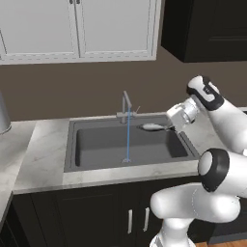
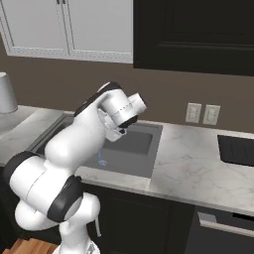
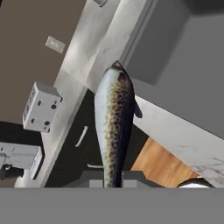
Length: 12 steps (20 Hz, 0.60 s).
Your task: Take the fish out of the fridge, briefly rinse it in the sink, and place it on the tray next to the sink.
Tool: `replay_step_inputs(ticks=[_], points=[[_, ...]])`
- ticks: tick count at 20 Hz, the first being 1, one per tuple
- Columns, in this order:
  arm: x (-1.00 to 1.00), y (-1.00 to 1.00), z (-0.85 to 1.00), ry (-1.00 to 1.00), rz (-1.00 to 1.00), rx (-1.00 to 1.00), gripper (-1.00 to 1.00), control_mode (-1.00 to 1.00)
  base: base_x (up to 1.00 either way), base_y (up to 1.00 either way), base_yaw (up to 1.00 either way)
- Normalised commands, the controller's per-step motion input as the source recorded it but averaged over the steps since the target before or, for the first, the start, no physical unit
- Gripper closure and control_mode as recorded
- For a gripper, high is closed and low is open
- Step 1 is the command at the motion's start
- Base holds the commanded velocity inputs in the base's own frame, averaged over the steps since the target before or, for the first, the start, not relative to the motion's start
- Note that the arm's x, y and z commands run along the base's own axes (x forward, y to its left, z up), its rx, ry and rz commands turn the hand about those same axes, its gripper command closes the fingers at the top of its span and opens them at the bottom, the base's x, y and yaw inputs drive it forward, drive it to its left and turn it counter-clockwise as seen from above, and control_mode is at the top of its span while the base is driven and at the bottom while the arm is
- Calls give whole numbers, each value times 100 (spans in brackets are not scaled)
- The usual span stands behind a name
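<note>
Grey-silver slim fish [image 1: 152, 127] is clamped by the two-finger gripper [image 1: 170, 127], held horizontally above the dark grey rectangular sink [image 1: 96, 164] near the blue water stream [image 1: 128, 140], apparently for rinsing.

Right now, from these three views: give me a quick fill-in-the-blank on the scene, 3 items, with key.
1. The hand holds the fish above the ____.
2. A thin stream of ____ runs from the faucet into the sink.
3. In the right base view, the black tray lies on the counter to the ____ of the sink.

Missing words: sink; water; right
</note>
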Motion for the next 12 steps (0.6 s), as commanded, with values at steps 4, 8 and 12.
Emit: replay_step_inputs(ticks=[4,8,12], points=[[51,38,-46,0,-20,-3,100,-100,0,0,0],[65,48,-32,0,-19,-5,100,-100,0,0,0],[51,21,-18,5,-9,-5,100,-100,0,0,0]])
